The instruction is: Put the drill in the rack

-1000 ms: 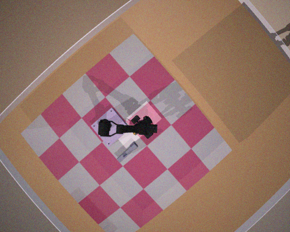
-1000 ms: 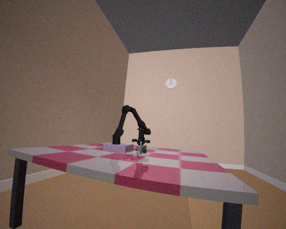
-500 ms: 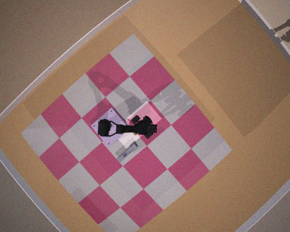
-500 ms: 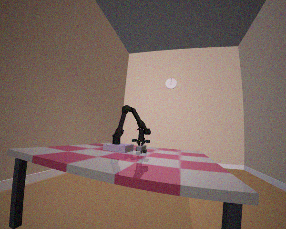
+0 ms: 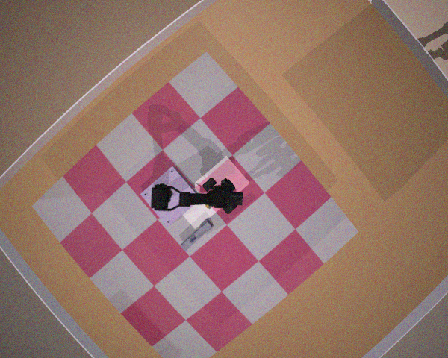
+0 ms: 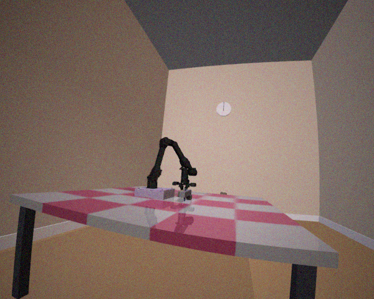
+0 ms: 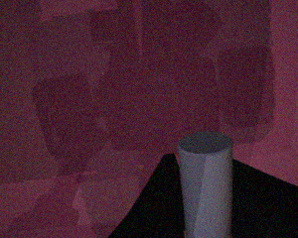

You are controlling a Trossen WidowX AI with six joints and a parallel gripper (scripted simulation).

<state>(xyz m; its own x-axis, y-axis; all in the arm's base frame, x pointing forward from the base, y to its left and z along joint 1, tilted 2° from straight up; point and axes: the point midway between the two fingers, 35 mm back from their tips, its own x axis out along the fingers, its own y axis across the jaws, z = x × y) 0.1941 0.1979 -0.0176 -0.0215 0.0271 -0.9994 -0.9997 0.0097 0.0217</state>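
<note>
Rod, grey and round-ended, is what my claw is pinching; whether it is the drill or the key, I cannot tell. Just beside my claw, a grey block sits on the desk. A long grey bar lies near the claw.
</note>
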